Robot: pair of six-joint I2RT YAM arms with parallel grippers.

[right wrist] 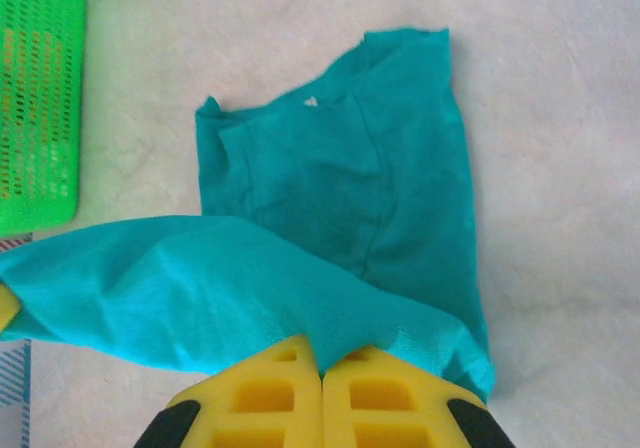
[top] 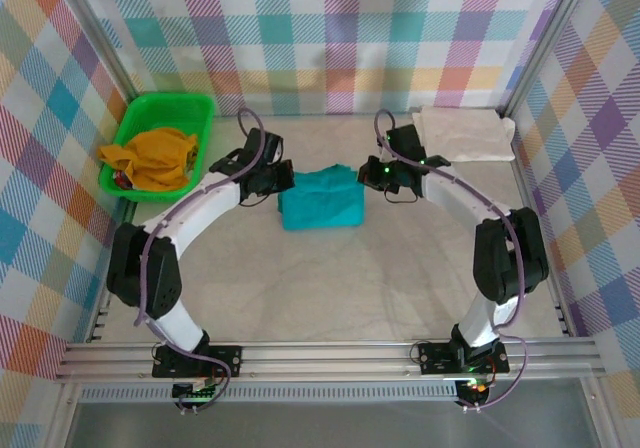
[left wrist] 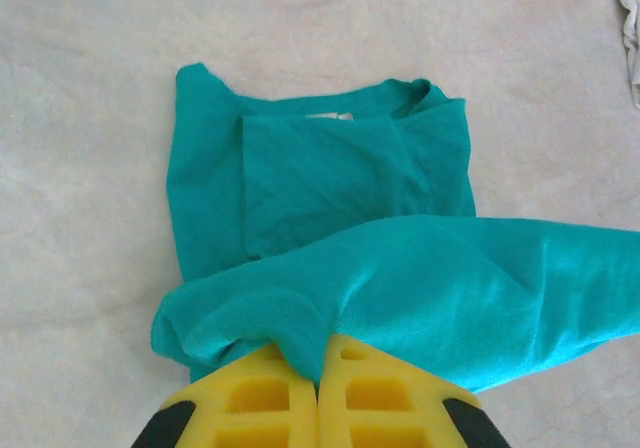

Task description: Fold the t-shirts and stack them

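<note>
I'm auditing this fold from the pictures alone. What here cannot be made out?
1. Top external: any print on the teal t-shirt; its folded layers hide the front.
2. Left wrist: where the left gripper pinches, under draped teal cloth; likewise the right gripper in right wrist.
3. Left wrist: most of the cream t-shirt, cut off by the right edge.
4. Top external: what garment the orange cloth in the green basket is; crumpled, too small.

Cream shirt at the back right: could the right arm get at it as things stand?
Probably, once freed. The cream shirt lies close by the right gripper, nothing between, but that gripper is shut on the teal shirt.
</note>
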